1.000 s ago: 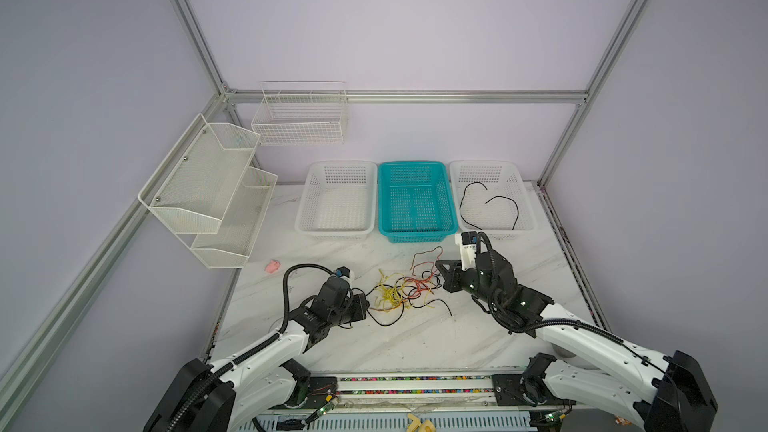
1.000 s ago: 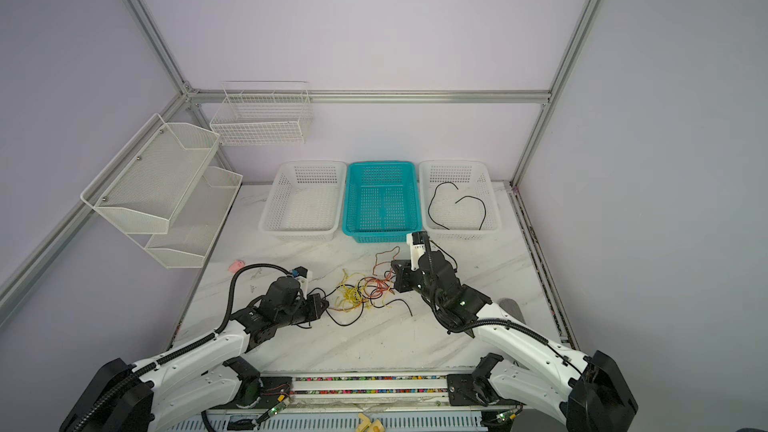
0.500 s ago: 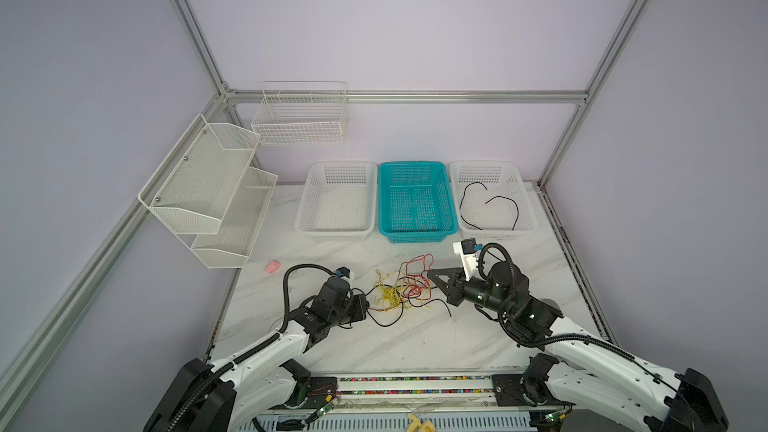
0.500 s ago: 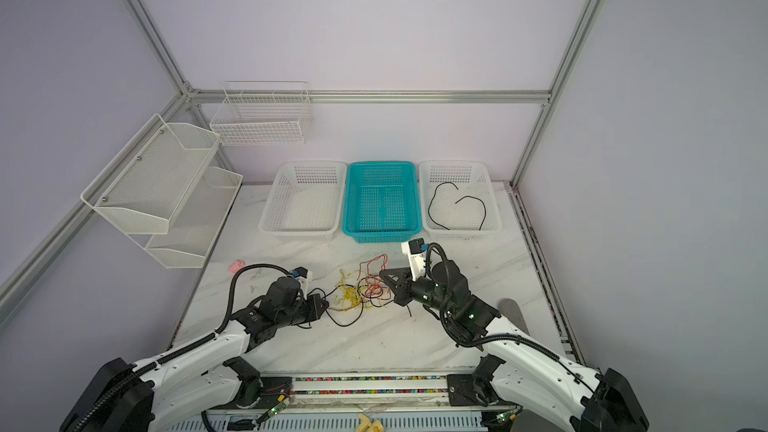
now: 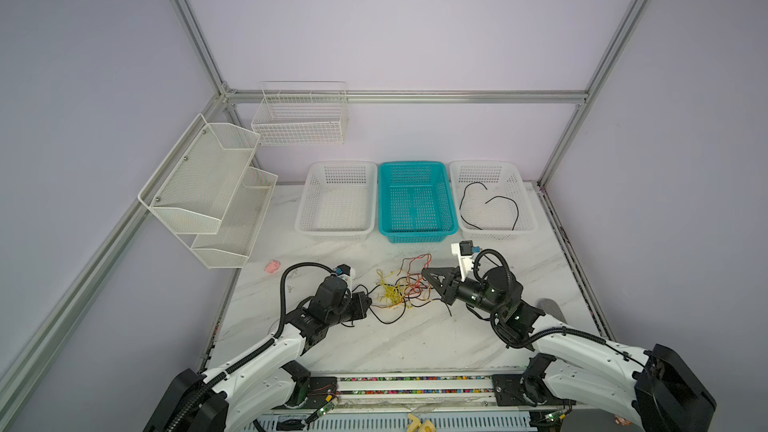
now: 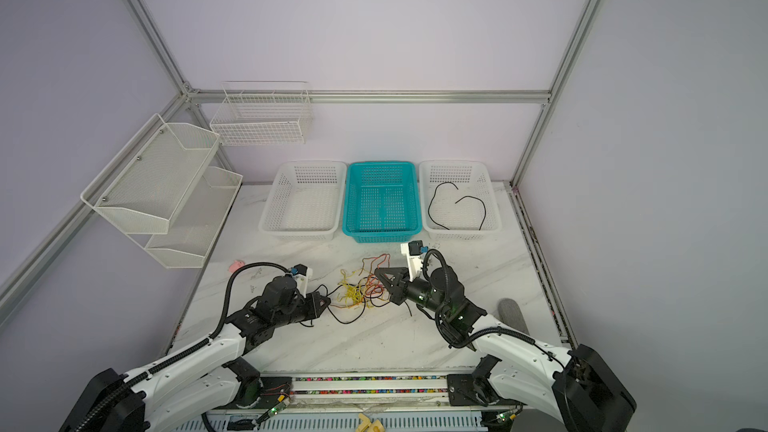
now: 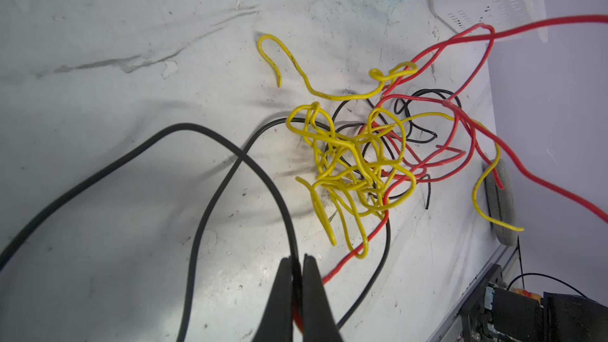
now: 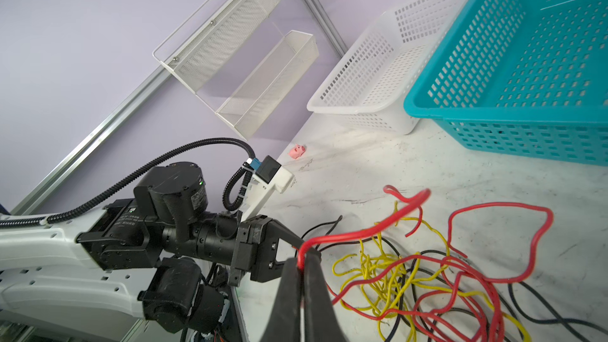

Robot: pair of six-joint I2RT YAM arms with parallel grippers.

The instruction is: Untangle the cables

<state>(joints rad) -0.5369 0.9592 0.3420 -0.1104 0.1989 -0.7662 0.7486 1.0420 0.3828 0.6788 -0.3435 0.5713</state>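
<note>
Several yellow, red and black cables (image 5: 392, 292) lie knotted together.

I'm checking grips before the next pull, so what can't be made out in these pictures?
Left wrist view: whether the left gripper pinches the black cable alone or red too; fingers hide it.
Both top views: crossings inside the tangle, too small.
Right wrist view: tangle cut off by the edge.
</note>
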